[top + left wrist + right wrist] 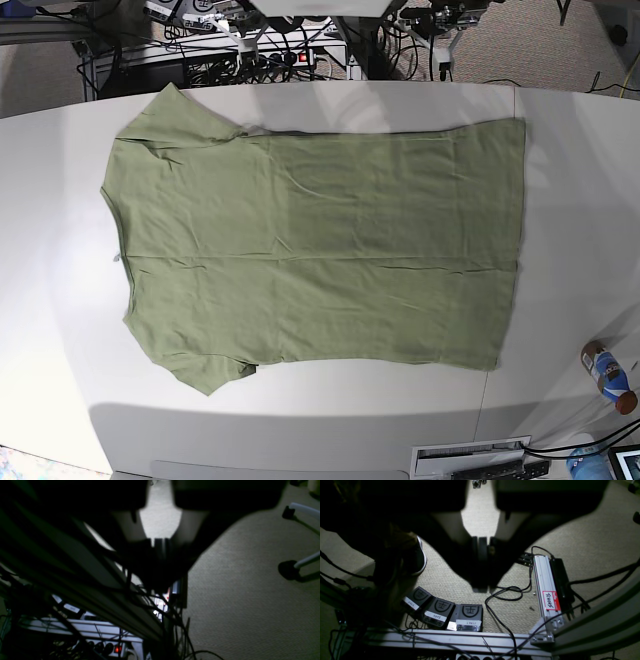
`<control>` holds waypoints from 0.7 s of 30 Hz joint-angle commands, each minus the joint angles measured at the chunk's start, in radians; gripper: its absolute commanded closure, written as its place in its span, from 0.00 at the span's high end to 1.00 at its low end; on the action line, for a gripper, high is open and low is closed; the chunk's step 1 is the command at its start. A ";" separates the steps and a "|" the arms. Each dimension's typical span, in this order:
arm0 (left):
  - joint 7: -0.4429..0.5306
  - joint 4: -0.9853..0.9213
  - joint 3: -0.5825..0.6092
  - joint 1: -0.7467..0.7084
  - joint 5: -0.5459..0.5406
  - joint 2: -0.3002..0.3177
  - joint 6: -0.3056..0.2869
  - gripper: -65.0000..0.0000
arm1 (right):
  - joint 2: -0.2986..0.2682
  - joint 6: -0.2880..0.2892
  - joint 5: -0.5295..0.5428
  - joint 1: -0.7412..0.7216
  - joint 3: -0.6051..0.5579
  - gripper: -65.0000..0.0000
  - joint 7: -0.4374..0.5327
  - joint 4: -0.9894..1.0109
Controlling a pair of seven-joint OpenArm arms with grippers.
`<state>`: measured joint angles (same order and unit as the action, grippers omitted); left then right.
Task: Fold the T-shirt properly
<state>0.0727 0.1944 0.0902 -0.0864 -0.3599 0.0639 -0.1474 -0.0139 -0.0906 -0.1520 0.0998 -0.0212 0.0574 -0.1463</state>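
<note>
Left gripper (153,542) closed on nothing, fingertips together, hanging off the table over beige carpet (250,592). Right gripper (482,545) likewise pinched together, bare, above three black foot pedals (445,612). Plain olive-green short-sleeved cotton T-shirt (320,250) spread flat on white table (580,200), neckline at left, hem at right.

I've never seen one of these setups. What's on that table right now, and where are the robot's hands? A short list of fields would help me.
Cloth: plain olive-green short-sleeved T-shirt, spread flat, unfolded
Collar: toward the base view's left
Surface: white table
Other item: small bottle with blue label lying near the table's lower right edge
Left gripper: shut, holding nothing, over carpet floor
Right gripper: shut, holding nothing, above three black foot pedals
Folding: not begun
</note>
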 commanded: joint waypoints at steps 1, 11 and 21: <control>0.017 0.002 -0.001 -0.002 0.002 0.003 -0.011 0.00 | -0.003 -0.010 0.006 0.003 0.003 0.00 0.027 -0.004; 0.018 0.002 -0.001 -0.005 0.002 0.003 -0.011 0.00 | -0.003 -0.010 0.007 0.017 0.003 0.00 -0.003 -0.005; 0.003 0.002 -0.001 -0.005 0.002 0.003 -0.011 0.00 | -0.003 -0.010 0.095 0.017 0.003 0.00 0.004 -0.005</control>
<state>0.0689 0.1944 0.0902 -0.0883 -0.3599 0.0639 -0.1478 -0.0139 -0.0944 -0.0544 0.1135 -0.0196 0.0570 -0.1501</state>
